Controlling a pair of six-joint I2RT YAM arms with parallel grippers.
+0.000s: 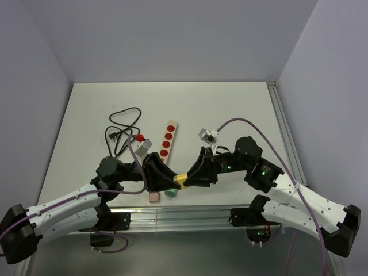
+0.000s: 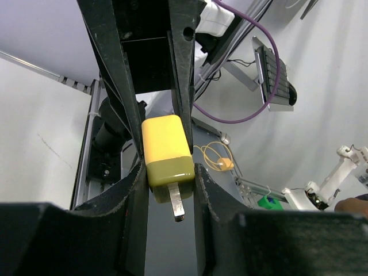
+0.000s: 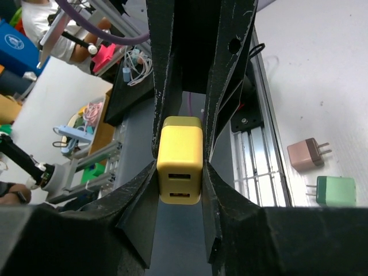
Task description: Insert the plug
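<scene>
A yellow plug (image 1: pixel 181 180) is held in the air between both arms above the near edge of the table (image 1: pixel 230 103), in what is judged to be a handover ahead of insertion. The left claw (image 2: pixel 168 178) is seen clenched on the prong end of the plug, and the right claw (image 3: pixel 179 178) is clenched on the end with the two ports. The prongs are pointed toward the left wrist and away from the right one. The power strip (image 1: pixel 168 140), marked with red discs, is laid farther back on the table, well apart from the plug. A brown plug (image 3: pixel 306 155) and a green plug (image 3: pixel 336 191) are left lying on the table just beside the claws. For the next move, a release by the left claw is thought to be called for, so that the prongs are cleared. The plug would then have to be carried by the right claw to the strip, turned prongs-down, and lined up squarely with a socket before being pressed home.
</scene>
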